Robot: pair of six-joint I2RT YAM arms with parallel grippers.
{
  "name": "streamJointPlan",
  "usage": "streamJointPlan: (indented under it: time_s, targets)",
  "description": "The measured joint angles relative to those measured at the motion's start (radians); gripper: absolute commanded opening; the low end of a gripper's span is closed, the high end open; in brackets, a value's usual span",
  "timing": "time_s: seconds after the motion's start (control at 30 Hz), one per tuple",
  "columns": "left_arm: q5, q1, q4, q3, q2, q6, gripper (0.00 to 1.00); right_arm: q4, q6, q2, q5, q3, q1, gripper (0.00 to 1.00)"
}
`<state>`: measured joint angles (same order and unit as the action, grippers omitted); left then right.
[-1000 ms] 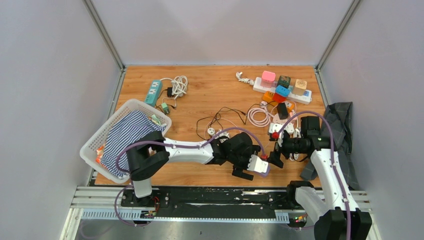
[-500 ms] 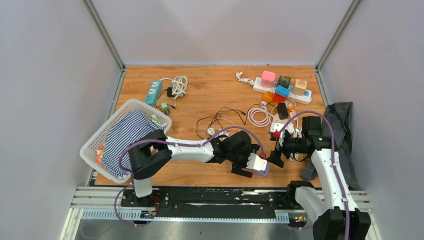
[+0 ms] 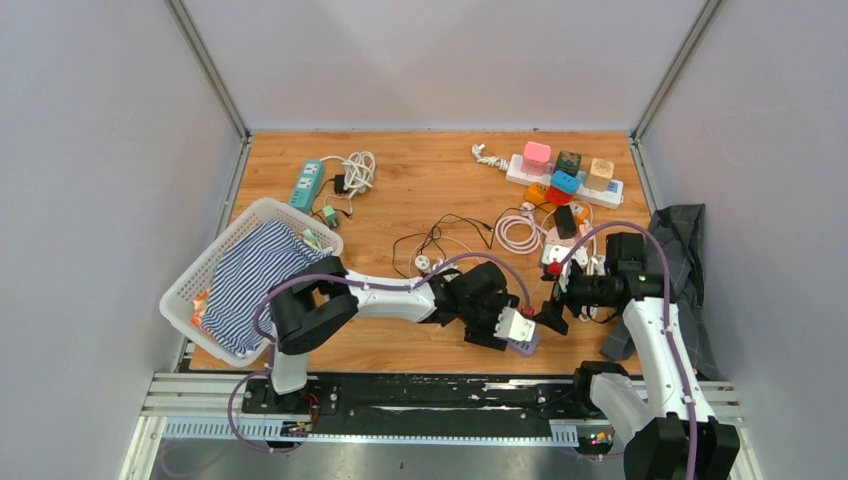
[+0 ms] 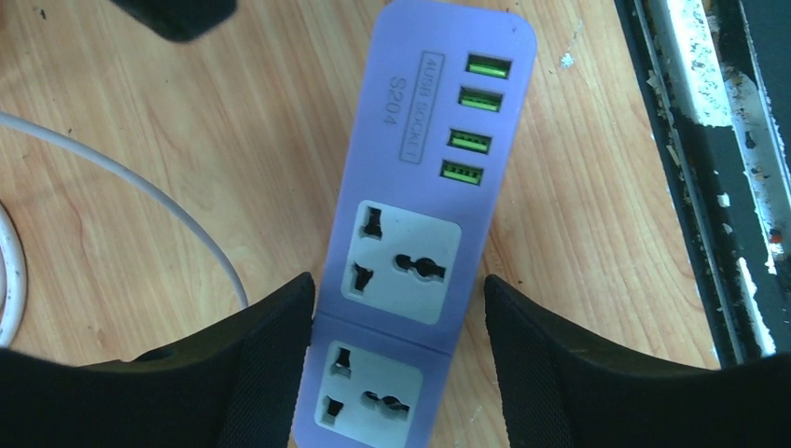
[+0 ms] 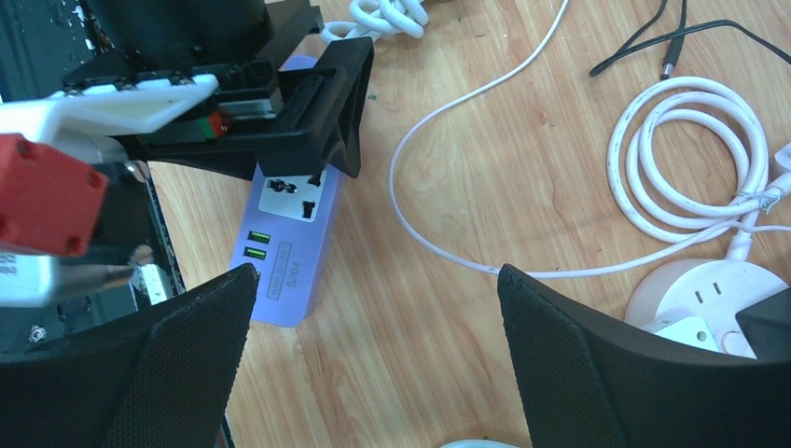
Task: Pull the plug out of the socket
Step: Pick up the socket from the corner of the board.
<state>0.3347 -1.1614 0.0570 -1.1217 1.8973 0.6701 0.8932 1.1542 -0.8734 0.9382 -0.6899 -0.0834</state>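
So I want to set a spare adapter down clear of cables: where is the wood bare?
Bare wood: at the back, between the teal power strip and the white strip of coloured plugs; also nearside of the left arm. Crowded: the cables mid-table, beyond the right gripper.

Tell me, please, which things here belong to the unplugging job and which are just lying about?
Job: purple power strip; left gripper, jaws either side of it; right gripper, jaws open nearby.
Lying about: white basket; striped cloth; teal power strip; coiled white cable; dark cloth.
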Motion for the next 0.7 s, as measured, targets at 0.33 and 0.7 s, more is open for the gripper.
streamJointPlan:
  time_s: [0.33, 0.7]
  targets:
    - [0.024, 0.001, 0.051, -0.060, 0.038, 0.011, 0.61, 0.017, 0.020, 0.000, 0.012, 0.006, -0.012, 1.00]
    - [0.040, 0.002, 0.093, -0.090, 0.048, 0.028, 0.16, 0.029, 0.034, 0.000, 0.028, 0.006, -0.025, 1.00]
